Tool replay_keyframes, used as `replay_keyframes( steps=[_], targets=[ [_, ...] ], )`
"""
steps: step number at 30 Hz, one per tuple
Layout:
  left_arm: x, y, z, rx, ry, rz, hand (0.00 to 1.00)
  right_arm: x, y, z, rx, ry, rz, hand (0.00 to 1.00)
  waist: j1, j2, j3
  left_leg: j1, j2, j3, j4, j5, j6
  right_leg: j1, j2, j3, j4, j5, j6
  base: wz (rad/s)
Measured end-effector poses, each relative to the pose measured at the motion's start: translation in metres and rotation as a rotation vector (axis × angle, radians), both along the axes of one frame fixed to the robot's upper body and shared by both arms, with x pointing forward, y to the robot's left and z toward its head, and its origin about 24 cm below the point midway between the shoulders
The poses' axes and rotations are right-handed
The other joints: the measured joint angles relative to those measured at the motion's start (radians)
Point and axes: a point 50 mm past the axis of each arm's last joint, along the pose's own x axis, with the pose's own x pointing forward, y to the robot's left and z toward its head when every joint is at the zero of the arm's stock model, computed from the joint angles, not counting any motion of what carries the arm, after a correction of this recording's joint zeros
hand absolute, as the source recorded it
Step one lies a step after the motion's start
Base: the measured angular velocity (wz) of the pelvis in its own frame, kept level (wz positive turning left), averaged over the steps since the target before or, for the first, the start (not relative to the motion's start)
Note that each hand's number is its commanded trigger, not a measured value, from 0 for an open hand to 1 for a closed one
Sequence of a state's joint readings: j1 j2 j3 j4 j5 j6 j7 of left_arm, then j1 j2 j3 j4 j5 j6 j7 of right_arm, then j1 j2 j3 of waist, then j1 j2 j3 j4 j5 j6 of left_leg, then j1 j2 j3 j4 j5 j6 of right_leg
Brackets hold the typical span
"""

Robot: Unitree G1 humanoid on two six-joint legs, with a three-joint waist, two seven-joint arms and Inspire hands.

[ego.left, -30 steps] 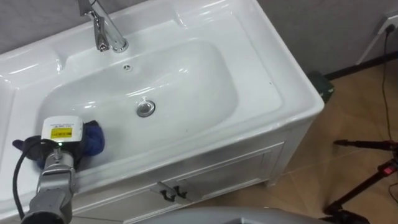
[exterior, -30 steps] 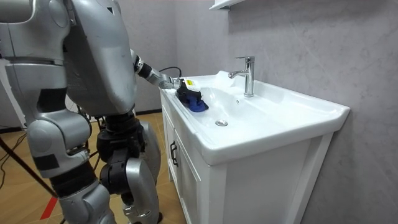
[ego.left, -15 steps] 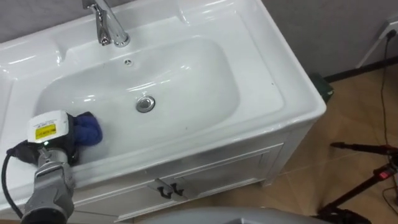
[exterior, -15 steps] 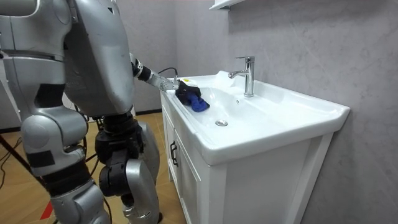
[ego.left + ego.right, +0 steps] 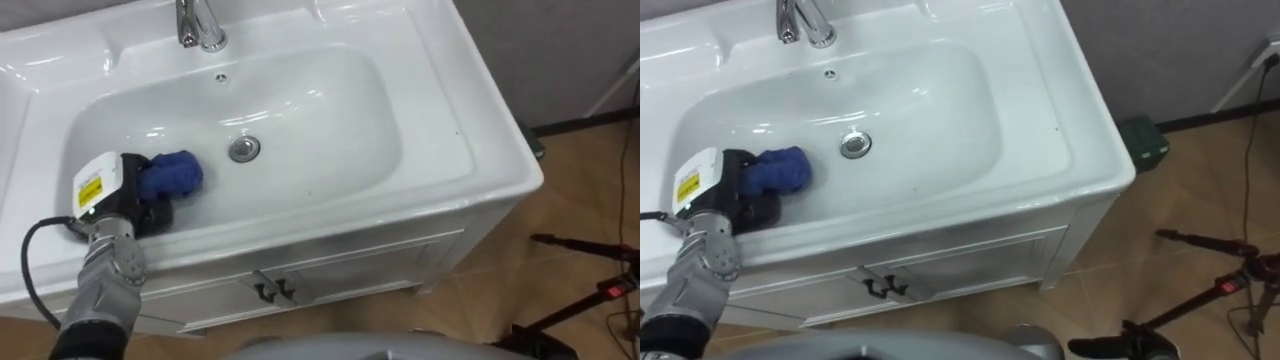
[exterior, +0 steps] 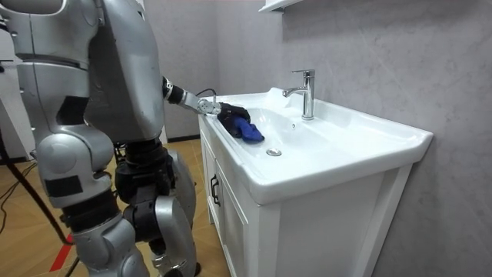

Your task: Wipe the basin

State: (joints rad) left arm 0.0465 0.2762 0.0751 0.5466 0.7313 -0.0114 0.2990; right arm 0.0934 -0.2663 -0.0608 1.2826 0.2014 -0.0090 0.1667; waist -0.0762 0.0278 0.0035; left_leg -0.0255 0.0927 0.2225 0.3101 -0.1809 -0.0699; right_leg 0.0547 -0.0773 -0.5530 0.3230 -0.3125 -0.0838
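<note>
Blue cloth (image 5: 172, 175) is met by the left hand (image 5: 145, 212) near the basin's (image 5: 330, 120) left wall, with the drain (image 5: 243, 149) just beside; whether the cloth is gripped cannot be told.

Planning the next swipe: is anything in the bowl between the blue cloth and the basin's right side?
Nothing visible does. The blue cloth lies at the left hand on the left slope of the basin; from there the bowl is bare, apart from the drain. The faucet stands on the back rim.

No readable text; yellow label (image 5: 90, 191) on the left robot hand (image 5: 128, 207), print too small.
</note>
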Motion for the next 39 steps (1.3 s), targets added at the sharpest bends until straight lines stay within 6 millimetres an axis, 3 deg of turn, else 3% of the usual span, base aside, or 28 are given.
replay_keyframes(
  steps=[5, 7, 13, 20, 23, 27, 30, 39],
  targets=[
    [0.013, -0.006, 0.017, 0.018, -0.084, -0.041, 1.00, -0.009, 0.004, -0.002, 0.020, 0.015, -0.012, 0.00, 0.002, -0.003, 0.0018, -0.026, 0.001, -0.010, 0.027, 0.000, 0.000, -0.003, 0.003, -0.012, -0.011, 0.002, 0.001, 0.13],
    [0.022, -0.008, 0.035, 0.030, -0.169, -0.056, 1.00, -0.016, 0.004, -0.002, 0.017, 0.034, -0.021, 0.00, 0.020, -0.006, 0.0018, -0.026, 0.001, -0.010, 0.027, 0.000, 0.000, -0.002, 0.003, -0.014, -0.012, 0.003, 0.002, 0.02],
    [0.043, -0.008, 0.065, 0.032, -0.304, -0.056, 1.00, -0.013, 0.004, -0.002, 0.012, 0.031, -0.014, 0.00, 0.032, -0.010, 0.0047, -0.019, 0.000, -0.010, 0.017, 0.000, 0.000, 0.004, 0.003, -0.015, -0.013, 0.003, 0.002, 0.00],
    [0.045, -0.011, 0.071, 0.055, -0.357, -0.086, 1.00, -0.011, 0.006, -0.003, 0.018, 0.034, 0.014, 0.00, 0.046, -0.014, 0.0045, -0.021, 0.000, -0.010, 0.021, -0.006, 0.005, 0.007, 0.000, -0.025, -0.011, 0.004, 0.003, 0.02],
    [0.046, -0.012, 0.072, 0.056, -0.373, -0.099, 1.00, -0.010, 0.005, -0.003, 0.015, 0.033, 0.015, 0.00, 0.056, -0.004, -0.0005, -0.033, 0.003, -0.010, 0.044, -0.019, 0.010, 0.013, 0.000, -0.039, -0.010, 0.007, 0.010, 0.13],
    [0.050, -0.012, 0.078, 0.064, -0.409, -0.093, 1.00, -0.010, 0.001, -0.001, 0.003, 0.030, 0.012, 0.00, 0.067, 0.013, 0.0009, -0.038, 0.000, -0.006, 0.052, -0.032, 0.021, 0.010, -0.010, -0.043, 0.004, 0.013, 0.020, 0.08],
    [0.054, -0.010, 0.086, 0.081, -0.461, -0.081, 1.00, -0.010, 0.001, -0.001, 0.004, 0.030, 0.011, 0.00, 0.079, 0.014, 0.0007, -0.043, -0.003, -0.007, 0.059, -0.038, 0.030, 0.009, -0.013, -0.037, 0.003, 0.018, 0.028, 0.02],
    [0.047, 0.019, 0.107, 0.150, -0.593, 0.047, 1.00, -0.010, 0.001, -0.001, 0.001, 0.033, 0.012, 0.00, 0.099, 0.018, 0.0007, -0.053, -0.019, -0.007, 0.068, -0.045, 0.050, -0.003, -0.031, -0.025, 0.013, 0.022, 0.046, 0.00]
  ],
)
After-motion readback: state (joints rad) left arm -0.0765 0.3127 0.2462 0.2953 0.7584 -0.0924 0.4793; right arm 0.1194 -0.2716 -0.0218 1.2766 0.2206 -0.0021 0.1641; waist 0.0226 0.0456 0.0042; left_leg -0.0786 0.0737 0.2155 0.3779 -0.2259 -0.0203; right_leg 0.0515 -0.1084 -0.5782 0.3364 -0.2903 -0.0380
